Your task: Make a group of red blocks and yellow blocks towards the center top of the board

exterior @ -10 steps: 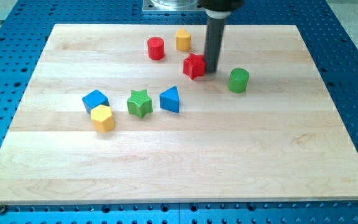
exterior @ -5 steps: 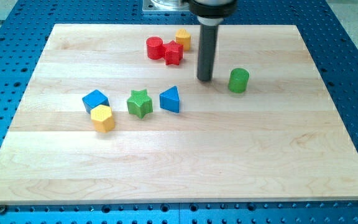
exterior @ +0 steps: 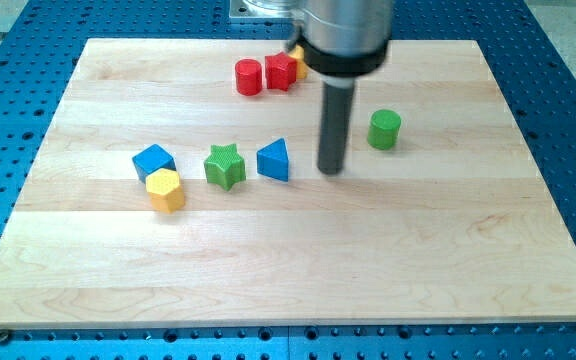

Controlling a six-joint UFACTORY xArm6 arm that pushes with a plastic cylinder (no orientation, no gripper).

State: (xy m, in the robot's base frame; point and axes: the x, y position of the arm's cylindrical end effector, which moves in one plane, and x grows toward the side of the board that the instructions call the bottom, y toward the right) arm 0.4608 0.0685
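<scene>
A red cylinder (exterior: pixel 248 77) and a red star-like block (exterior: pixel 281 72) sit touching near the top centre of the board. A yellow block (exterior: pixel 296 60) shows just behind the red star, mostly hidden by the arm. A second yellow block, a hexagon (exterior: pixel 166 189), lies at the left, touching a blue cube (exterior: pixel 153 161). My tip (exterior: pixel 330 169) rests on the board right of the blue triangle (exterior: pixel 274 160), well below the red blocks and touching no block.
A green star (exterior: pixel 225 165) lies between the blue cube and the blue triangle. A green cylinder (exterior: pixel 385 129) stands to the upper right of my tip. The wooden board (exterior: pixel 288 280) lies on a blue perforated table.
The red star was pushed up and left until it met the red cylinder and the yellow block. My tip then drew back down the board to beside the blue triangle.
</scene>
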